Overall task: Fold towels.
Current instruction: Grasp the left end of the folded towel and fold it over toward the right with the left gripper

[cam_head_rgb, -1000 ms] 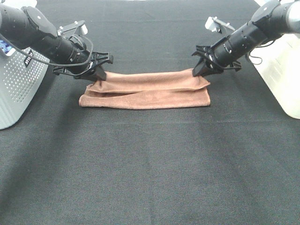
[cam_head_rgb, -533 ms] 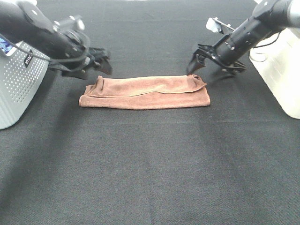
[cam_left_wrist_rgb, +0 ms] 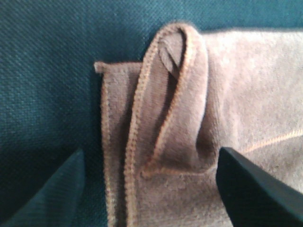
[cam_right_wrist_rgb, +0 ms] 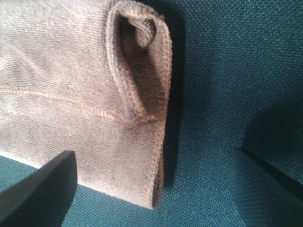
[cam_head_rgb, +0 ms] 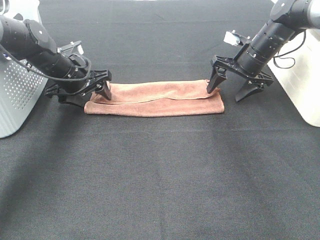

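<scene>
The reddish-brown towel (cam_head_rgb: 155,100) lies on the black table as a long folded strip running left to right. My left gripper (cam_head_rgb: 85,96) is open and low over the strip's left end, with one finger (cam_head_rgb: 106,90) on the cloth. The left wrist view shows that end (cam_left_wrist_rgb: 189,118), with a curled-over stitched edge, between the open fingertips (cam_left_wrist_rgb: 253,189). My right gripper (cam_head_rgb: 226,94) is open and straddles the right end, with one finger (cam_head_rgb: 212,86) on the cloth. The right wrist view shows that end (cam_right_wrist_rgb: 71,85) with a rolled edge. No white tag shows.
A grey perforated box (cam_head_rgb: 15,95) stands at the left edge behind my left arm. A white box (cam_head_rgb: 300,80) stands at the right edge beside my right arm. The black cloth-covered table (cam_head_rgb: 160,175) stretches toward the front.
Both grippers let go of the towel's top layer, rose and opened, then came down at the strip's two ends. The top layer now lies flatter.
</scene>
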### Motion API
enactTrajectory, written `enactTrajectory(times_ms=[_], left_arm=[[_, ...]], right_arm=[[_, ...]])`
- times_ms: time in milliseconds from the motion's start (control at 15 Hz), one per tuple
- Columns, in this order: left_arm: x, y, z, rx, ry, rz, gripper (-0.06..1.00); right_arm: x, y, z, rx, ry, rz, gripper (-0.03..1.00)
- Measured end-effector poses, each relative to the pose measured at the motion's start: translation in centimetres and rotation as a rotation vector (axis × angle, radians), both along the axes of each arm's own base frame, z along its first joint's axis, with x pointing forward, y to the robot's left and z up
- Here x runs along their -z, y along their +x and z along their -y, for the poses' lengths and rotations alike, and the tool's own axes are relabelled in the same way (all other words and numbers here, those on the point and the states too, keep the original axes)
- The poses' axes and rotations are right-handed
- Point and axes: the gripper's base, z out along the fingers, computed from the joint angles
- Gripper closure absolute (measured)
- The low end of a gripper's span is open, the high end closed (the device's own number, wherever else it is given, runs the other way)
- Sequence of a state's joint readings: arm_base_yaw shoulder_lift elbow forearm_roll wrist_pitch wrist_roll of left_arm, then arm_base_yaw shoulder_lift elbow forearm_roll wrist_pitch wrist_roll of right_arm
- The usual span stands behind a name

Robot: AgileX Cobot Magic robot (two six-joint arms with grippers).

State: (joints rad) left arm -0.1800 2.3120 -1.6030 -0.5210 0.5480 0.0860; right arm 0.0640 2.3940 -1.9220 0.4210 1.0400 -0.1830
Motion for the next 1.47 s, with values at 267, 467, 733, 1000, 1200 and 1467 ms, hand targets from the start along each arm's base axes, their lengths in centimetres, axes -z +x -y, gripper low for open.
enactTrajectory(times_ms=[267, 467, 733, 1000, 1200, 1467], left_arm=[[0.3, 0.2, 0.3, -0.053, -0.06, -0.003, 0.39], [0.8, 0.2, 0.3, -0.058, -0.066, -0.016, 0.86], [-2.1, 0.0, 0.0, 0.007, 0.0, 0.035, 0.91], [-9.4, -0.9, -1.6, 0.058, 0.196, 0.049, 0.91], [-12.1, -0.7, -1.6, 0.052, 0.217, 0.02, 0.91], [-14.9, -1.2, 3.9, 0.107, 0.025, 0.019, 0.91]], right_arm=[[0.0, 0.0, 0.0, 0.0, -0.001, 0.0, 0.15], [0.0, 0.0, 0.0, 0.0, -0.001, 0.0, 0.15], [0.0, 0.0, 0.0, 0.0, -0.001, 0.0, 0.15], [0.0, 0.0, 0.0, -0.002, -0.001, -0.003, 0.15], [0.0, -0.2, 0.0, -0.008, 0.0, -0.018, 0.15], [0.0, -0.3, 0.0, -0.011, 0.002, -0.026, 0.15]])
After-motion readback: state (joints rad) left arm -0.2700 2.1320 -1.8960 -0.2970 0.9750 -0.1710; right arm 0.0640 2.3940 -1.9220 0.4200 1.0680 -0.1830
